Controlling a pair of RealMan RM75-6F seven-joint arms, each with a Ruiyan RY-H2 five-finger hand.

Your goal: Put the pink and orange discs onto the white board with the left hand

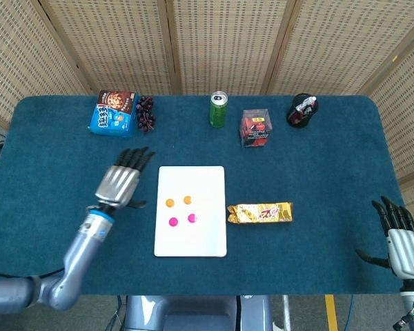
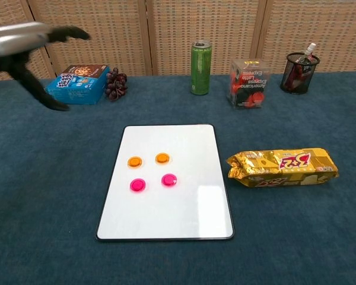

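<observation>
Your bench (image 1: pixel 317 165) is covered in dark teal cloth, with woven screens (image 1: pixel 221 41) standing behind it. The white board (image 1: pixel 191 241) lies flat near the middle, long side running away from you, with bare cloth all around its edges. To its right, just apart from the board's edge, lies a gold snack packet (image 1: pixel 260 212).

Your left hand (image 1: pixel 121 185) is off the board, to its left and raised over open cloth, fingers spread and holding nothing; in the chest view it shows at the upper left corner (image 2: pixel 24 41), well above the surface. Your right hand (image 1: pixel 400 238) sits at the near right corner, far from everything, fingers apart and empty.

Along the far edge you have a blue biscuit box (image 1: pixel 113 112) with a bunch of dark grapes (image 1: pixel 145 112) touching its right side, a green can (image 1: pixel 219 109), a clear box with red contents (image 1: pixel 256 127), and a black mesh cup (image 1: pixel 302 110).

All four discs rest on the board: two orange discs (image 2: pixel 134 161) (image 2: pixel 162 158) side by side, and just nearer to you two pink discs (image 2: pixel 137 184) (image 2: pixel 169 179), none touching another.
</observation>
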